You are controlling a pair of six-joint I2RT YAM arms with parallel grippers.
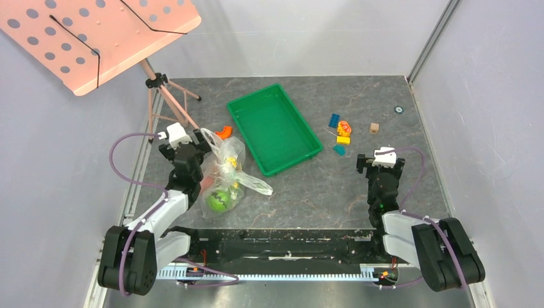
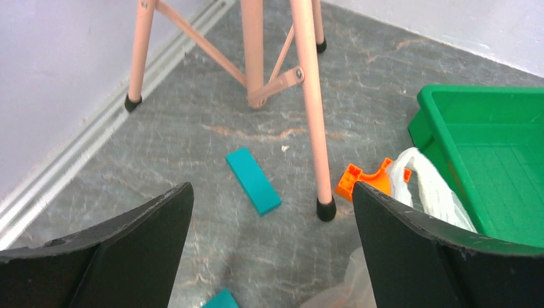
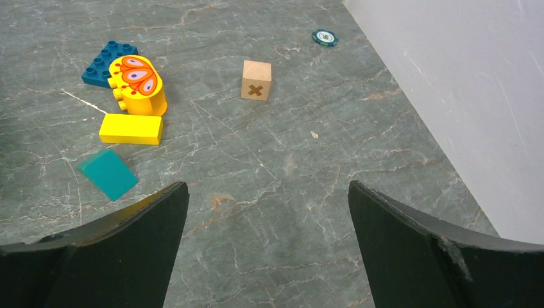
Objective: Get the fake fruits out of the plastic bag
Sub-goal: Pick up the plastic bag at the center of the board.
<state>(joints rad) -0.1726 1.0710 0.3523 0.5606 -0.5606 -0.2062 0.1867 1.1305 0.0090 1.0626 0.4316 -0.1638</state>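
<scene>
Left gripper (image 2: 271, 187) and right gripper (image 3: 267, 186), jaws spread, hold nothing. A pinch on the plastic bag (image 1: 236, 165) (crinkly, slack) may drag the fake fruits (image 1: 218, 201) along instead of freeing them.

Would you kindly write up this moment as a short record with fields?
plastic bag: on the table, just left of the green tray
fake fruits: inside the bag; a green one shows clearly through the plastic
green tray: nothing in it
left jaws: open, holding nothing
right jaws: open, holding nothing, facing the toy blocks
progress: no fruit out yet
</scene>
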